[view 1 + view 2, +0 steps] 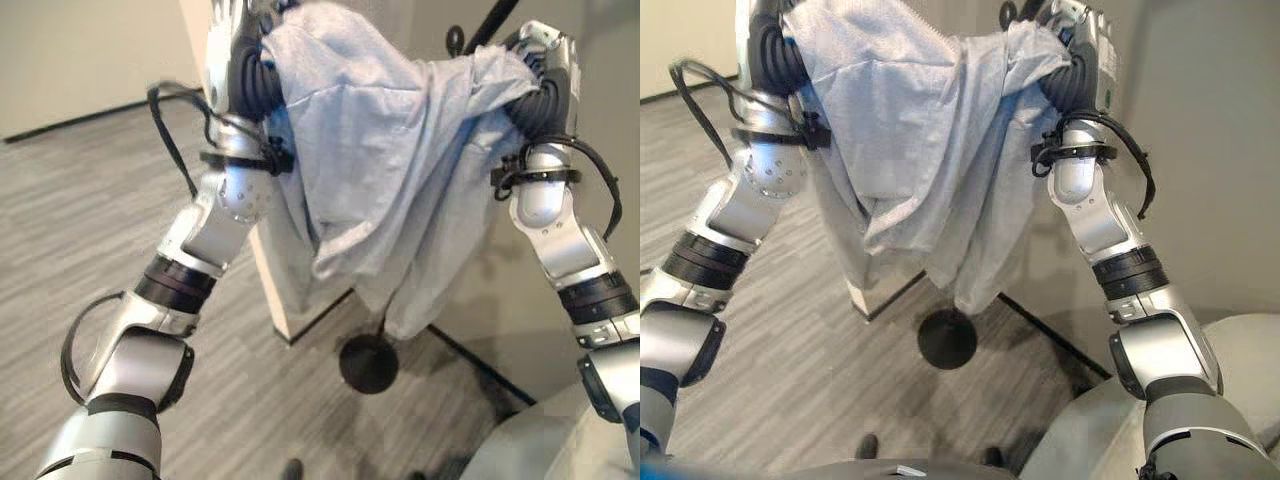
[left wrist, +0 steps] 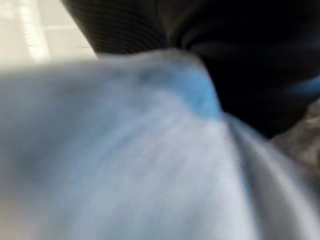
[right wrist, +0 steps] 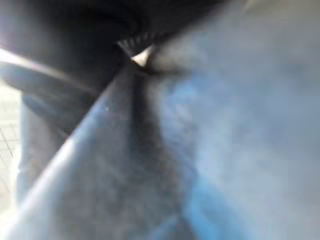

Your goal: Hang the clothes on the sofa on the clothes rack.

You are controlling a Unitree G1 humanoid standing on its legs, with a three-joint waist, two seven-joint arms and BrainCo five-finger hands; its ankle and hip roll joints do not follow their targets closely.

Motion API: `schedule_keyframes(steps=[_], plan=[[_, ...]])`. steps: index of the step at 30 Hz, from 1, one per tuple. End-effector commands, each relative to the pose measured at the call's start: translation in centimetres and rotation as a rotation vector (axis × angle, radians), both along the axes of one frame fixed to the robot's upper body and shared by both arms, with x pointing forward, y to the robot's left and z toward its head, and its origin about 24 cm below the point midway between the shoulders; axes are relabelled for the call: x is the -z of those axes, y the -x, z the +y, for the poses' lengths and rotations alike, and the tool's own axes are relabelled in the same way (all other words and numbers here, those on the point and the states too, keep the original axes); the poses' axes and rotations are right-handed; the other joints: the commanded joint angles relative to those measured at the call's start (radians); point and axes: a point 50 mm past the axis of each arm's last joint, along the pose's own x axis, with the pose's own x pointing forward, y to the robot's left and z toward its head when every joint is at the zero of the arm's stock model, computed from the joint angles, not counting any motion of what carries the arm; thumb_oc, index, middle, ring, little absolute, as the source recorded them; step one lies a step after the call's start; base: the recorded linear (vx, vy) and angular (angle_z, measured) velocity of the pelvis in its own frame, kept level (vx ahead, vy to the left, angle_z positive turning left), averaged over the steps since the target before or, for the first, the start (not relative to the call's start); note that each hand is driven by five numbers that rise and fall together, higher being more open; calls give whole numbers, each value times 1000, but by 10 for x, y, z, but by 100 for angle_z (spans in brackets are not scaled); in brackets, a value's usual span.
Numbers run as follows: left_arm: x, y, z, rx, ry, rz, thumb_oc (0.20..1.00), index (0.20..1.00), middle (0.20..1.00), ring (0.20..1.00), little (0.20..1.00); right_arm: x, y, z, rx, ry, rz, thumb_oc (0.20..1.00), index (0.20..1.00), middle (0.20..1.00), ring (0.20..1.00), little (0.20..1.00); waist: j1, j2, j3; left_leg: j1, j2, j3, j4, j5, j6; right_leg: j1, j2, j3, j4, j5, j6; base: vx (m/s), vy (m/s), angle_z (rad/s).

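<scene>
Left eye view shows the pale grey-blue soft cotton garment (image 1: 385, 170) raised high between both arms, its upper edge spanning from eleven o'clock to one o'clock and its loose folds hanging down toward the middle. At eleven o'clock the left hand (image 1: 232, 40) sits under or behind the cloth; at one o'clock the right hand (image 1: 545, 55) shows its silver back beside the gathered corner. Both hands' fingers are curled on the fabric, and both wrist views are pressed up against it. Behind the garment stands the black metal clothes rack, its round base (image 1: 368, 363) on the grey wood-grain floor (image 1: 90, 230) at six o'clock and a dark hook (image 1: 455, 40) at one o'clock. My worry is that the cloth hides much of the rack, so the garment may miss it, slide off and drop.
</scene>
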Motion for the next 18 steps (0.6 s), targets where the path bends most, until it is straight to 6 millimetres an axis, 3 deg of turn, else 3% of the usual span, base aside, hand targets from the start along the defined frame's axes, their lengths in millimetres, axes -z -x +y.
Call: schedule_keyframes(steps=[1, 3, 5, 7, 10, 18], plan=[[-31, 2, 9, -24, 39, -111, 200, 200, 200, 200, 200, -32, 9, -1, -21, -12, -136, 200, 200, 200, 200, 200, 0, -20, -41, -5, 3, 48, -21, -26, -13, -16, -36, 69, 13, -104, 90, 39, -218, 63], [-29, 2, 12, -34, 47, -105, 200, 200, 200, 200, 200, -32, 8, 0, -24, -4, -126, 200, 200, 200, 200, 200, 9, -11, -40, -16, -35, 36, -21, -15, 1, -9, -28, 64, 13, -114, 79, 16, -87, 24], [-27, 3, 12, -27, 45, -100, 200, 200, 200, 200, 200, -31, 6, -1, -14, 4, -118, 200, 200, 200, 200, 200, 22, -7, -39, -25, -102, 25, -21, -42, 30, -9, -30, 62, 13, -114, 75, 21, -50, 3], [-31, 2, 12, -27, 40, -106, 200, 200, 200, 200, 200, -35, 5, 0, -10, 8, -125, 200, 200, 200, 200, 200, 25, -3, -40, -27, -135, 24, -21, -42, 39, -21, -36, 66, 13, -95, 76, 8, 1, 7], [-24, 3, 14, -38, 35, -86, 200, 200, 200, 200, 200, -16, 3, -3, -10, -17, -66, 200, 200, 200, 200, 200, 16, 8, -79, -6, -136, 58, -21, -44, 39, -13, -47, 58, 13, -99, 81, 90, 43, 6], [-6, 2, 24, -63, 48, -36, 200, 200, 200, 200, 200, 12, 3, -10, -2, -59, 8, 200, 200, 200, 200, 200, 18, 13, -106, 26, -137, 90, -21, -60, 45, 1, -70, 68, 13, -95, 85, 51, 58, -1]])
